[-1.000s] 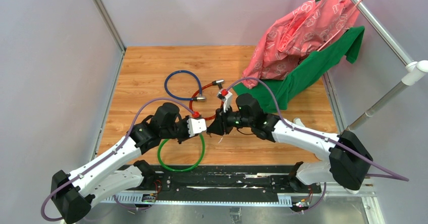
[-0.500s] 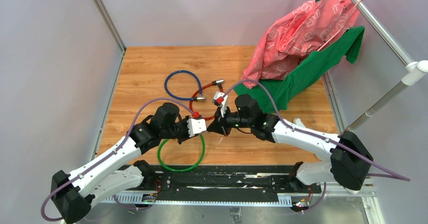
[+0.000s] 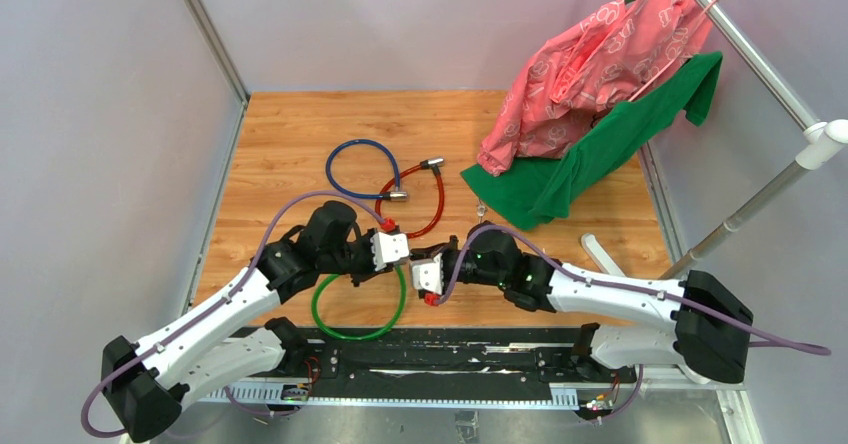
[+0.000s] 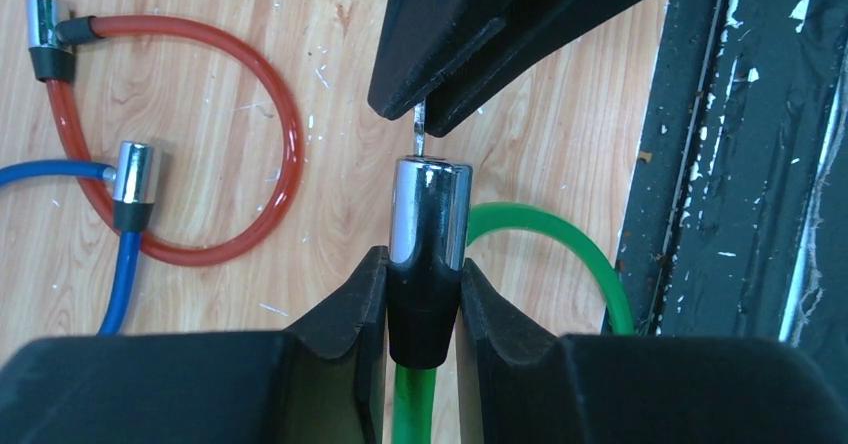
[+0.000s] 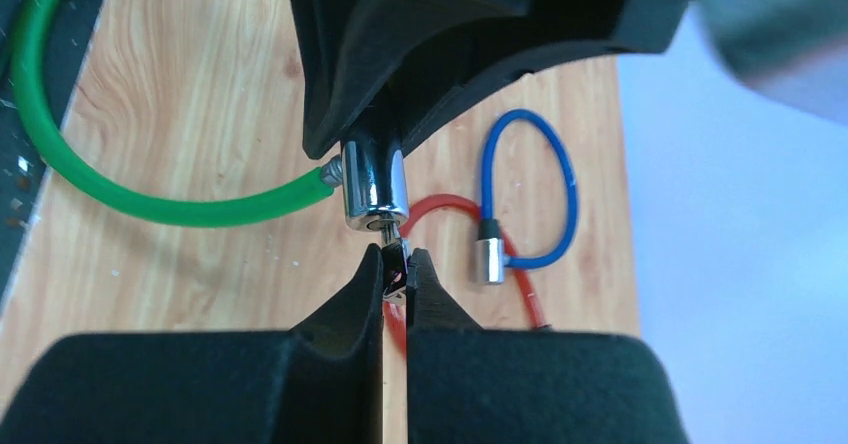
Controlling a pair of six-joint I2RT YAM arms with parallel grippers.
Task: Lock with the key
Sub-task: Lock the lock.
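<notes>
The lock (image 4: 430, 214) is sitting between the left fingers (image 4: 345, 309). The key (image 4: 419, 132) is sticking out from between the right fingers (image 5: 430, 304), its blade in the lock's end.

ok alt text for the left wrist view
The left pincer grips the silver lock cylinder of the green cable, and the right pincer holds a key in its top. A red cable and a blue cable lie on the wooden table.
</notes>
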